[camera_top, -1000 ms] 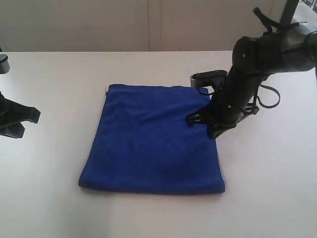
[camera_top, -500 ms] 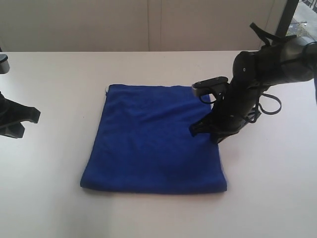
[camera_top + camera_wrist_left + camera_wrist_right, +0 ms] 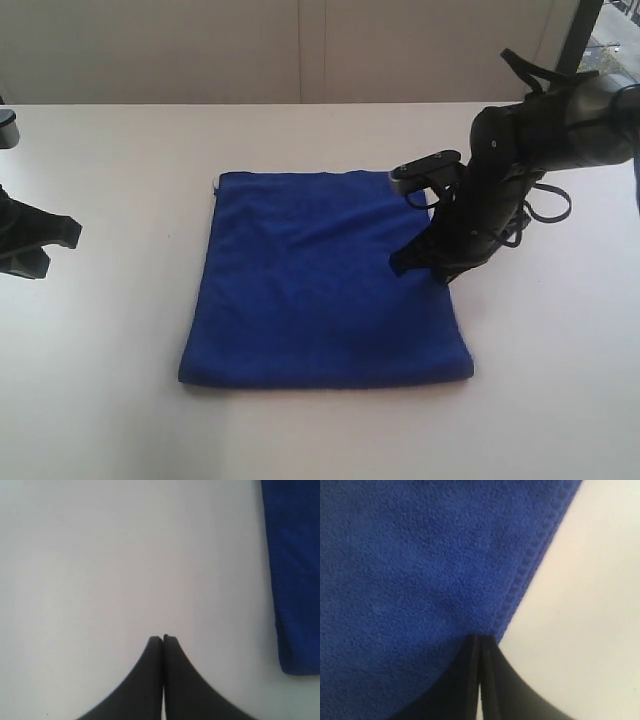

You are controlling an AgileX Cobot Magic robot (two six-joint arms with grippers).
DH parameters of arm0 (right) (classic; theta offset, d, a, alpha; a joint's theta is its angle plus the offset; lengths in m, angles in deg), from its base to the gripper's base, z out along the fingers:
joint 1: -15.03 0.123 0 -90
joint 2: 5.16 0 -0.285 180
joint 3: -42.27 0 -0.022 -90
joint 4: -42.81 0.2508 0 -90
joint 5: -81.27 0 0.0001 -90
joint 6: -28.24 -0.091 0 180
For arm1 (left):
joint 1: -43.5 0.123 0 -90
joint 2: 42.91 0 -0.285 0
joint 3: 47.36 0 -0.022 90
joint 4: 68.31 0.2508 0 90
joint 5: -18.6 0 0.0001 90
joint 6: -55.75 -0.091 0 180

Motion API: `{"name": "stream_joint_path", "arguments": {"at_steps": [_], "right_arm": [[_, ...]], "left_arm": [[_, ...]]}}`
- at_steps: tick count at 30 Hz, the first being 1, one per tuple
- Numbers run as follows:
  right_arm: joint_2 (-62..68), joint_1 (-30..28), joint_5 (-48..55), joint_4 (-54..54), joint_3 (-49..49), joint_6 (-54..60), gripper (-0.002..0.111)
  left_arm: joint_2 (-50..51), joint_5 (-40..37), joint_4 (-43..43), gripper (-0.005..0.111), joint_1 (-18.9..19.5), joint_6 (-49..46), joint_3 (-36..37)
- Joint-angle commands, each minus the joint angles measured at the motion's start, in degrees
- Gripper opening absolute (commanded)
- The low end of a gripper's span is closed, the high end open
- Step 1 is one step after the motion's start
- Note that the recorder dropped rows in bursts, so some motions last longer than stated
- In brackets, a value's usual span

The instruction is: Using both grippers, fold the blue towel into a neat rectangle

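Note:
The blue towel (image 3: 320,280) lies flat on the white table as a roughly square folded sheet, with a small white tag (image 3: 215,187) at its far left corner. My right gripper (image 3: 420,266) is shut, and its tips rest on the towel's right hem. In the right wrist view the closed tips (image 3: 481,639) touch the stitched edge of the towel (image 3: 420,580), with no cloth showing between them. My left gripper (image 3: 45,240) is shut over bare table at the left, well clear of the towel. The left wrist view shows its closed tips (image 3: 163,639) and a towel corner (image 3: 295,580) off to one side.
The white table (image 3: 100,380) runs around the towel on every side. A pale wall (image 3: 300,50) backs the far edge. A dark upright post (image 3: 585,30) stands at the far right behind the right arm.
The right gripper has moved a little right and nearer, and the towel's near edge has slid to the right with it. The left arm has not moved.

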Motion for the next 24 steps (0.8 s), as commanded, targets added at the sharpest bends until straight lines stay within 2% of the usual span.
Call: {"name": "stream_joint_path", "arguments": {"at_steps": [1,17,24], "right_arm": [[-2.04,-0.12,0.34,1.62,-0.42,-0.34,0.0],[-14.29,-0.12,11.0,2.58,-0.42,1.99,0.0],[-20.78,-0.12,10.44,2.58,-5.93,2.14,0.0]], "left_arm": [[-0.57,-0.63,-0.25,0.0,0.2,-0.21,0.59],[-0.57,-0.3,-0.25,0.0,0.2,-0.15,0.59],[-0.57,2.76,-0.25,0.0,0.2,-0.15,0.59]]}}
